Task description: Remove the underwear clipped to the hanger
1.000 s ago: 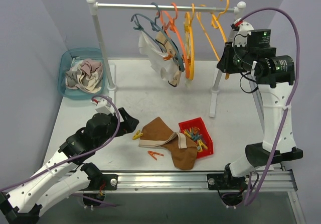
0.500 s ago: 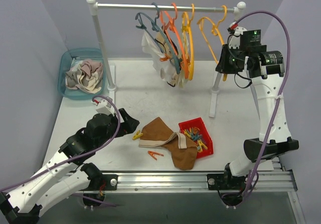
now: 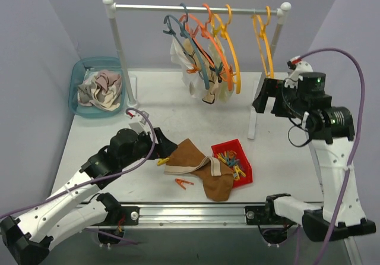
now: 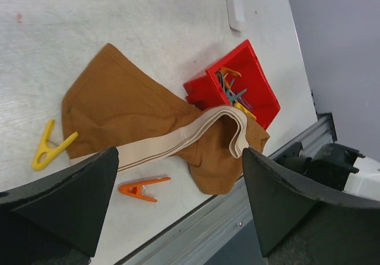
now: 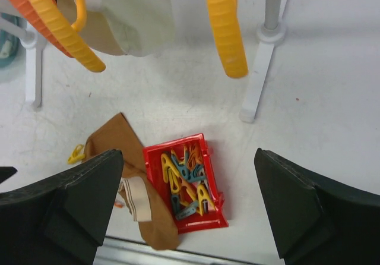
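Note:
Cream and off-white underwear point(image 3: 191, 69) hangs clipped to the blue, orange and yellow hangers point(image 3: 208, 45) on the rail; its lower edge shows in the right wrist view point(image 5: 139, 15). A brown underwear point(image 3: 199, 167) with a pale waistband lies flat on the table point(image 4: 130, 116), partly draped against the red box. My left gripper point(image 3: 161, 147) stands open just left of and above it point(image 4: 180, 158), holding nothing. By the rack's right post, my right gripper point(image 3: 268, 97) hangs open and empty, looking down at the red box point(image 5: 189, 158).
A red box point(image 3: 234, 161) holds several coloured clothespins. Loose yellow point(image 3: 162, 160) and orange point(image 3: 183, 183) clothespins lie beside the brown piece. A blue basket point(image 3: 76, 84) at the back left holds several more underwear. One yellow hanger hangs bare near the right post point(image 3: 256, 107).
My right gripper has let go of the yellow hanger, opened and dropped lower beside the post. The left gripper has moved right, closer to the brown underwear.

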